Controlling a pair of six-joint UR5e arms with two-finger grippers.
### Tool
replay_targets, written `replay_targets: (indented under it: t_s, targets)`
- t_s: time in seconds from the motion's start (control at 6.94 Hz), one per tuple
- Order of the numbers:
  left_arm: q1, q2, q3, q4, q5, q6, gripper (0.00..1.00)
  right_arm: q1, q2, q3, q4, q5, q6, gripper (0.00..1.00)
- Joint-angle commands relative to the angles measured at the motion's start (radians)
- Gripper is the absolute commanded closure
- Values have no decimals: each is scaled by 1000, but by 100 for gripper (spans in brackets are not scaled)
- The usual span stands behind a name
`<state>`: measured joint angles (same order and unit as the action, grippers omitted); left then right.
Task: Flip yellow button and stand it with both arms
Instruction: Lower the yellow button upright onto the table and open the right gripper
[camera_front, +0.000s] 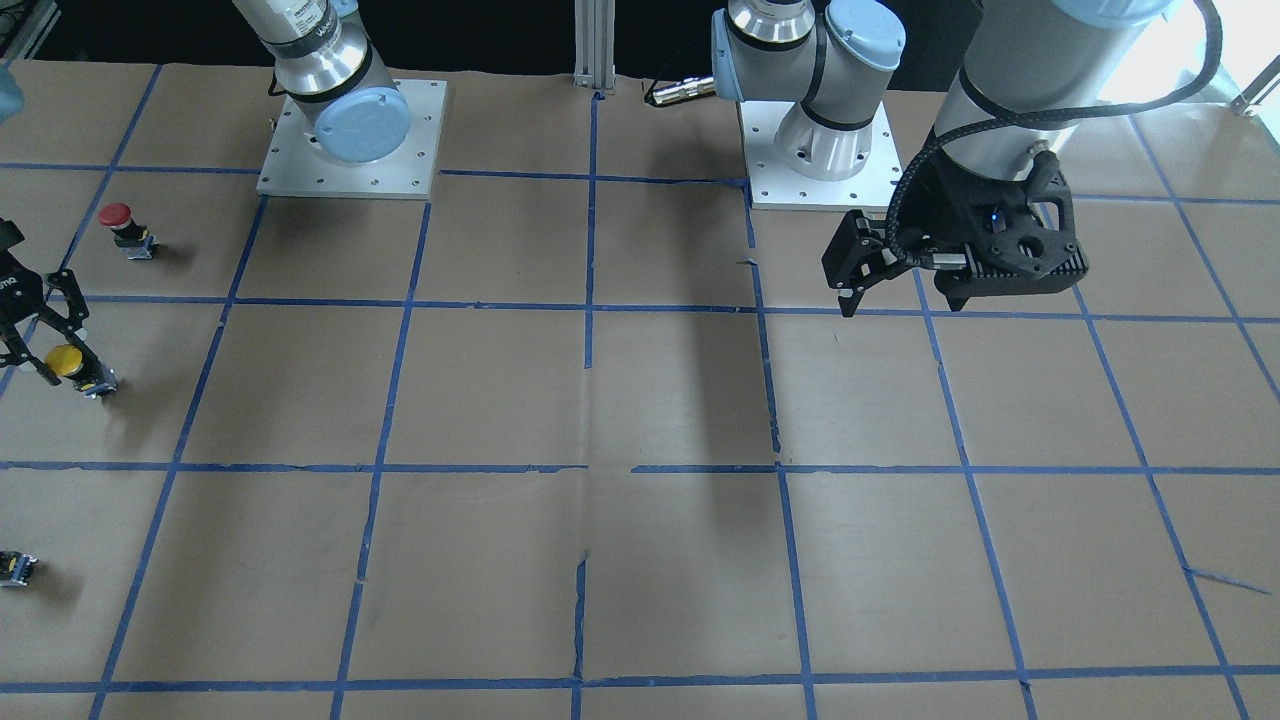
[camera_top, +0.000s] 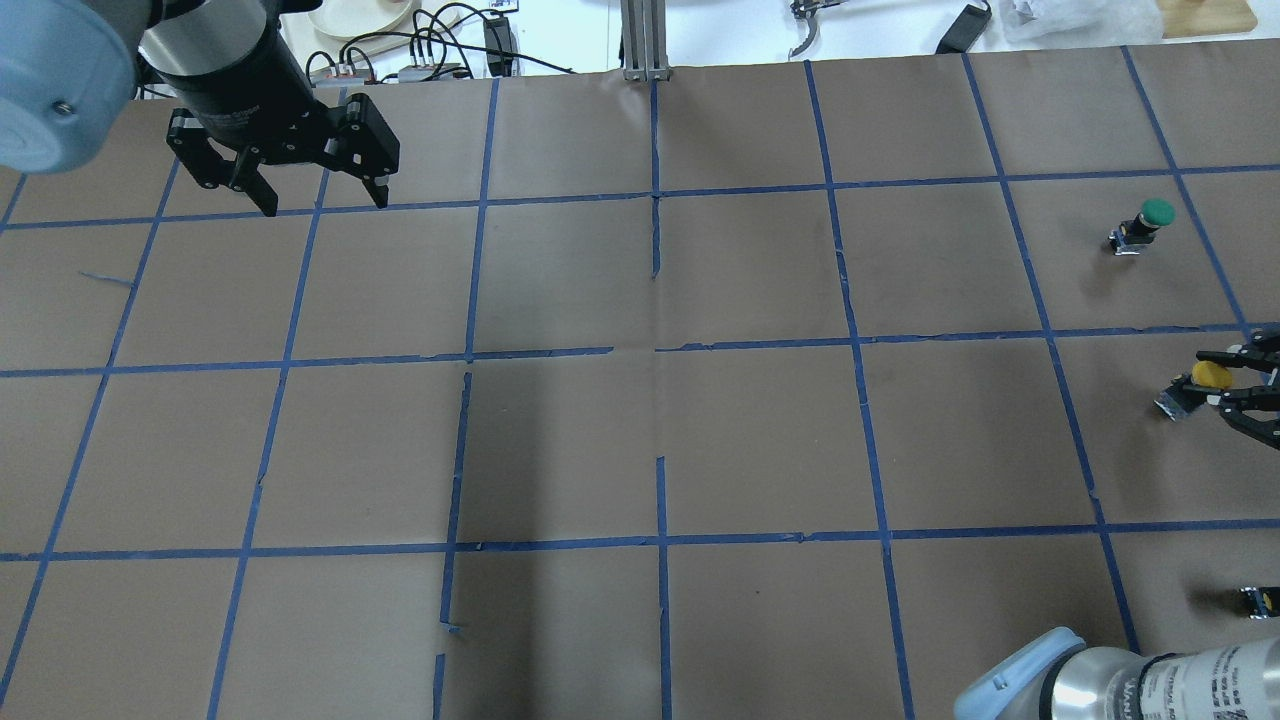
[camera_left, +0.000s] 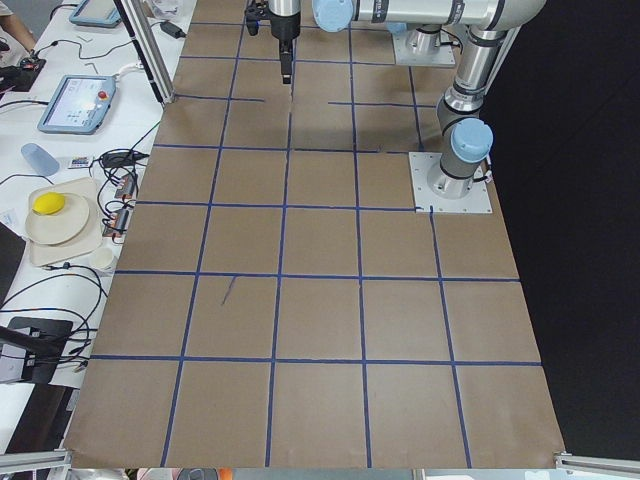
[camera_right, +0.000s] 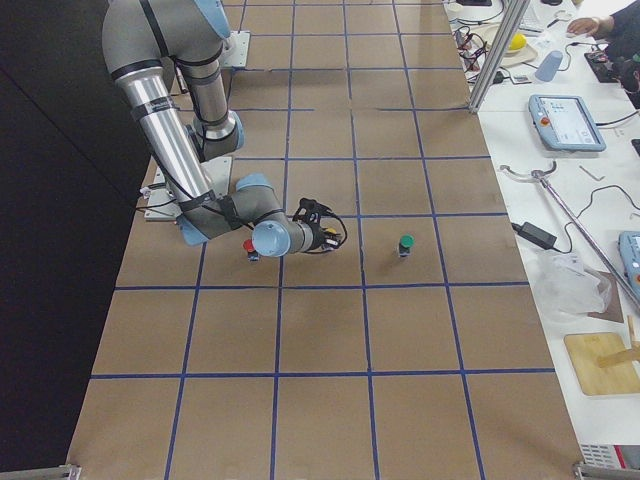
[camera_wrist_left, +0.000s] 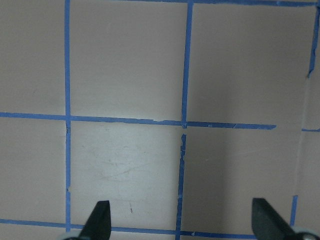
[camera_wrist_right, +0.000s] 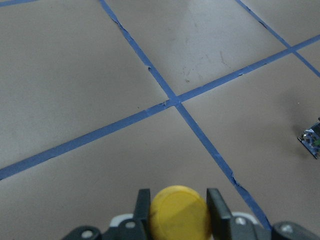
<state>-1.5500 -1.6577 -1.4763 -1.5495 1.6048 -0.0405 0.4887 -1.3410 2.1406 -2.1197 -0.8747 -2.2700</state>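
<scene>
The yellow button (camera_front: 66, 361) is well inside the table's edge on my right side, its round yellow cap between the fingers of my right gripper (camera_front: 45, 345). In the right wrist view both fingers press against the cap (camera_wrist_right: 180, 215). In the overhead view the cap (camera_top: 1211, 375) shows in the gripper (camera_top: 1225, 385), with the grey body (camera_top: 1175, 400) sticking out, tilted, low over the paper. My left gripper (camera_top: 325, 205) is open and empty, held above the table far off on my left; its fingertips (camera_wrist_left: 101, 216) stand wide apart.
A red-capped button (camera_front: 116, 217) stands toward the robot from the yellow one. A green-capped button (camera_top: 1156, 213) stands farther out. The red-capped button's base shows at the overhead view's right edge. Brown paper with a blue tape grid (camera_top: 655, 350) covers the table.
</scene>
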Motion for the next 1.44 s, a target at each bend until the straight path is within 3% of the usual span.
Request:
replay_targets:
  t_s: [0.0, 0.29, 0.43, 0.58, 0.72, 1.01, 1.3]
  targets:
    - [5, -1, 2, 2, 1, -4, 1, -1, 2, -5, 0, 3, -69, 64]
    - [7, -1, 10, 2, 1, -4, 1, -1, 2, -4, 0, 2, -71, 52]
    - [5, -1, 13, 0, 0, -6, 1, -1, 2, -4, 0, 3, -66, 35]
    - [7, -1, 17, 0, 0, -7, 1, -1, 2, -5, 0, 3, -54, 26]
    - [7, -1, 17, -4, -5, -7, 1, -1, -10, -5, 0, 3, -1, 7]
    - [7, 1, 19, -4, -6, -7, 1, 25, -61, -51, 1, -12, 383, 0]
    - [7, 1, 21, -3, -6, -7, 1, 85, -145, -94, 1, -116, 794, 0]
